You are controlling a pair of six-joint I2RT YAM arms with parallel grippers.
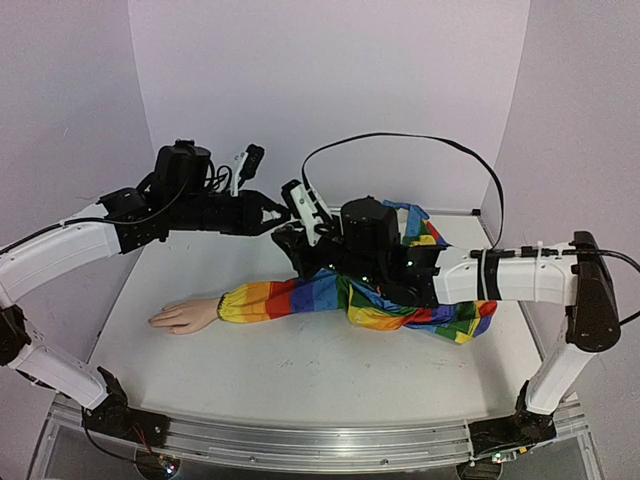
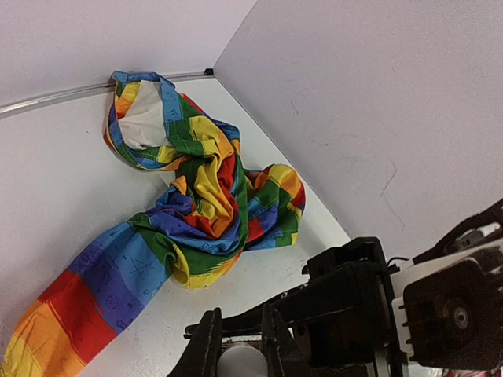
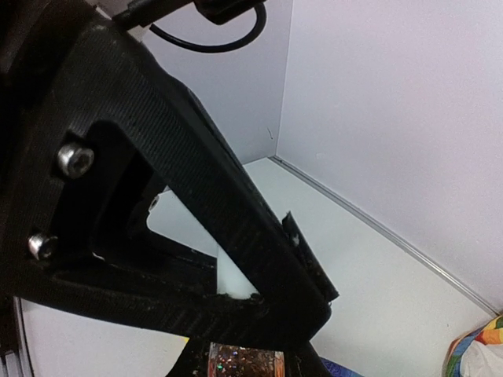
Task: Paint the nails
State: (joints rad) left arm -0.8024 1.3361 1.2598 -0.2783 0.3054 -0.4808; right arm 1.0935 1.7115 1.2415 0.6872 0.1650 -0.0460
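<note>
1. Counted: two arms, one mannequin hand [image 1: 187, 316], one rainbow sleeve [image 1: 330, 298] and one small glittery bottle [image 3: 245, 363].
2. The nails [image 1: 156, 320] lie at the hand's fingertips on the worktop [image 1: 300, 375], front left, well apart from both grippers. They are too small to make out.
3. Both arms reach inward and meet above the sleeve. The left gripper [image 1: 273, 213] is closed on a pale round piece [image 2: 240, 363]. The right gripper [image 1: 291, 244] clamps the bottle.
4. Only the right wrist view shows the bottle, and only the top view shows the hand.
</note>
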